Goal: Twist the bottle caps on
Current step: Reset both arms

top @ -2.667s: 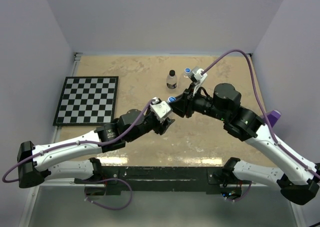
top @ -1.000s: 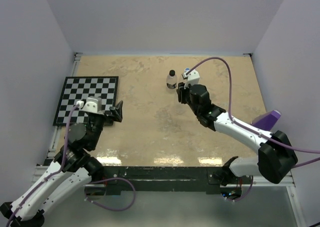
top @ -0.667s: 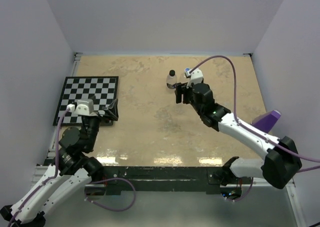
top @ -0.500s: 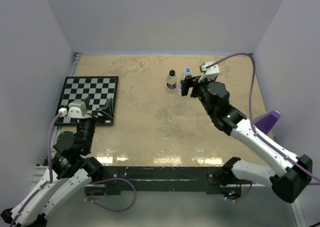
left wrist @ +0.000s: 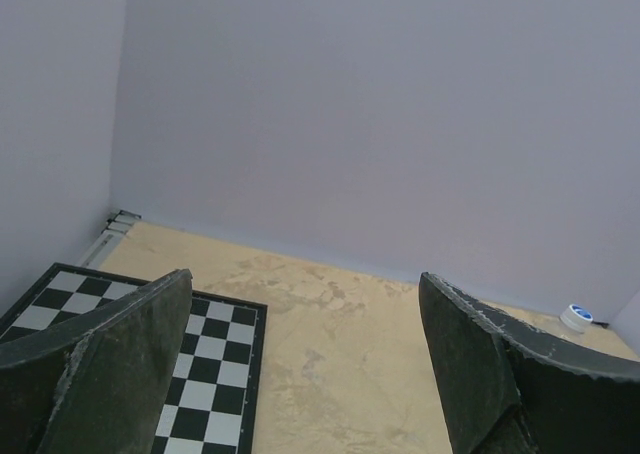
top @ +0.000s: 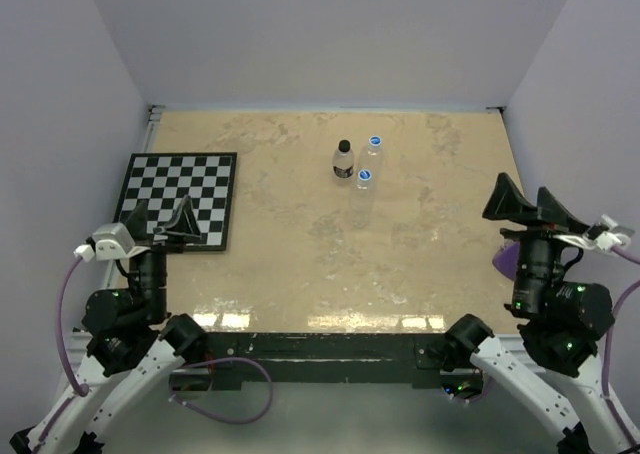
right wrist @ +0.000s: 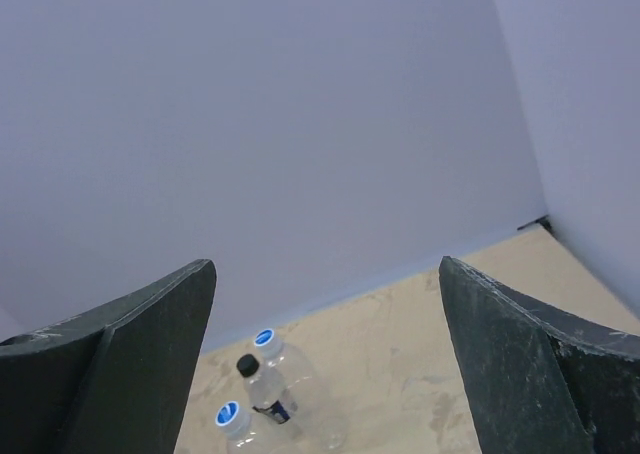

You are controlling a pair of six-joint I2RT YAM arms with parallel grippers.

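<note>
Three clear bottles stand together at the far middle of the table, each with a cap on its neck. One has a black cap (top: 343, 146); the other two have blue caps (top: 375, 141) (top: 365, 176). The right wrist view shows the same group low and left, with the black cap (right wrist: 246, 365) between the blue caps (right wrist: 264, 338) (right wrist: 227, 413). My right gripper (top: 525, 200) (right wrist: 325, 364) is open and empty at the near right, far from the bottles. My left gripper (top: 158, 217) (left wrist: 305, 364) is open and empty over the chessboard's near edge.
A black and white chessboard (top: 175, 196) (left wrist: 215, 374) lies at the left of the tan table. A purple object (top: 508, 259) shows partly behind the right arm at the right edge. Grey walls close in the table on three sides.
The right gripper opened and let go of the nearest blue-capped bottle. The right arm then drew back to the near right. The left arm drew back to the near left, still open.
</note>
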